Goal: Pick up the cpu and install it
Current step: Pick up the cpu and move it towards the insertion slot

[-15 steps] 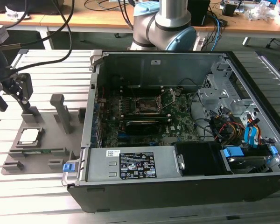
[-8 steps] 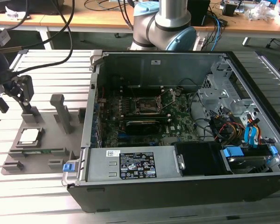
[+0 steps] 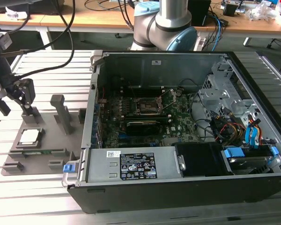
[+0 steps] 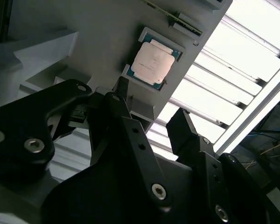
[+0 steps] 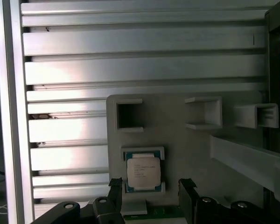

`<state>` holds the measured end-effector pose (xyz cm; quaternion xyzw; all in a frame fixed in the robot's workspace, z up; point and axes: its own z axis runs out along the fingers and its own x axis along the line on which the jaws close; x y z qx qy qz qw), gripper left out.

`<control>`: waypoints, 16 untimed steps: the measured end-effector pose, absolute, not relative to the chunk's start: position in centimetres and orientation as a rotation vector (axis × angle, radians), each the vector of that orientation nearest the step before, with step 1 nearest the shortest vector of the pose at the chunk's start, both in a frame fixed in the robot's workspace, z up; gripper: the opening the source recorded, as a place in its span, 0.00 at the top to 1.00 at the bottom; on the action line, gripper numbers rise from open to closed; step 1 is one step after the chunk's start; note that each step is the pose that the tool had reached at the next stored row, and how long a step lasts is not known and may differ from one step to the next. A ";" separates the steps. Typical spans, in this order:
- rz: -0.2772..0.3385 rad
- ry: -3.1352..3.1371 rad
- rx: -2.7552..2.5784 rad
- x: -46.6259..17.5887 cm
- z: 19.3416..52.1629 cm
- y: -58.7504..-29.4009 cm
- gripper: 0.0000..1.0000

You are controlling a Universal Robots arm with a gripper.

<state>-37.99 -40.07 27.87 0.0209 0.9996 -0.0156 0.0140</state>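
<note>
Our gripper (image 5: 151,189) hangs empty, fingers (image 5: 115,191) spread apart. The cpu (image 5: 143,171) lies flat just beyond them, roughly opposite the gap.

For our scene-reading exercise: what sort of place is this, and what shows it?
Probably a robotics lab: a robot arm, an open computer case on a slatted metal table, the cpu in a grey fixture.

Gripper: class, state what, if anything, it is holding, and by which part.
Nothing is held. The gripper hangs with its jaws apart and empty, clear of the cpu, which lies flat in its recess on the grey holder.
</note>
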 end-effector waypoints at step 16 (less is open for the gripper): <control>-0.049 3.113 0.064 -38.0 26.1 -40.2 0.40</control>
